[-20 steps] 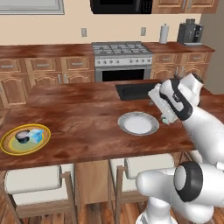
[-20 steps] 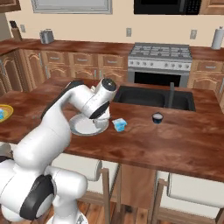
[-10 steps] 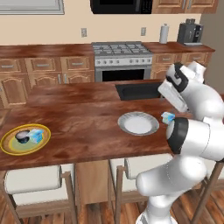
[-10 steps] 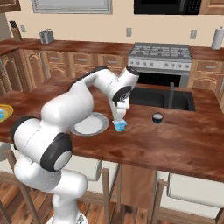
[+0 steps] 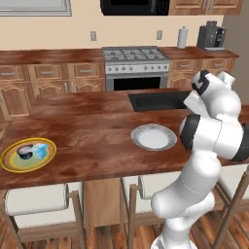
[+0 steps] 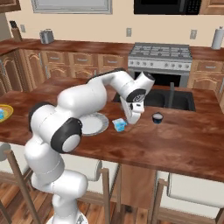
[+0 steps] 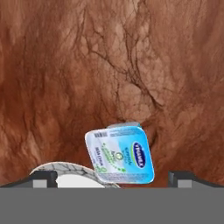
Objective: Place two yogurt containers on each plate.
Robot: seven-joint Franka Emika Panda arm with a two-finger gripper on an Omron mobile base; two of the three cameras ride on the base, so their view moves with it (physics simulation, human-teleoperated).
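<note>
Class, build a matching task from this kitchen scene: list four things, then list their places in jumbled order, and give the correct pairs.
Things:
1. yellow-rimmed plate
2. white plate
3. light-blue yogurt cup
4. dark yogurt cup

Places:
A. on the counter in front of the sink
B. far left of the counter, two cups on it
C. below the open jaws, beside the white plate
D. mid-counter, nothing on it

Pairs: 1-B, 2-D, 3-C, 4-A
</note>
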